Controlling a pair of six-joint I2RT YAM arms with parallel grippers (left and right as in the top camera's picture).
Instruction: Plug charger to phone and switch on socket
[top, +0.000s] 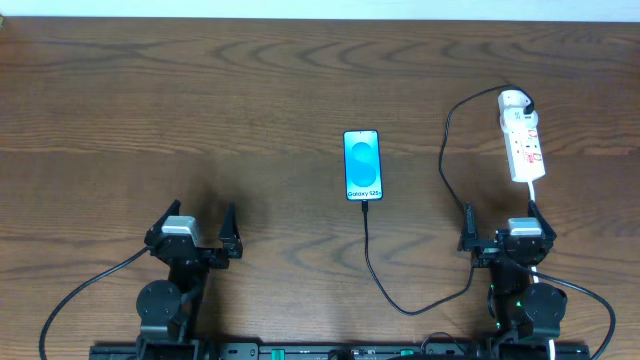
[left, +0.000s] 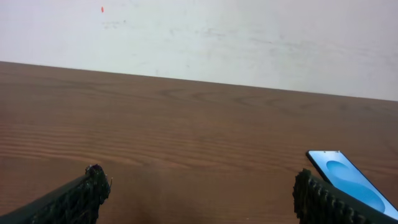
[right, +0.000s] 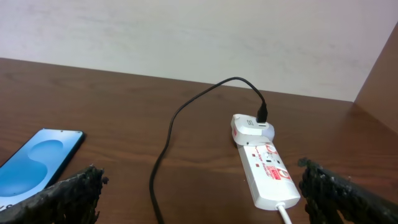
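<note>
Phone (top: 362, 165) lies flat mid-tabletop (top: 150, 100), screen lit and short edge toward the robot. Charger cable (top: 372, 262) meets its near edge, loops near and right, then runs far to the white adapter (top: 514, 100) at the far end of the power strip (top: 524, 145), far right. It looks plugged in, so the switch is probably what's left. Left pincer (top: 198, 228) is released and empty, near left, well apart from everything. Right pincer (top: 500, 228) is also released and empty, just near of the strip, with the cable passing beside its left finger. Risks: a right-arm reach for the switch could snag that cable run and yank the plug or drag the phone. The strip looks light, so an off-axis press could skate it instead of toggling. Can't confirm the tip is fully seated, too small overhead. Switch state is unreadable: the red marks show but not their position. The strip's white cord (top: 533, 188) disappears under the right arm, and the left wrist view cuts off the near end of the phone.
</note>
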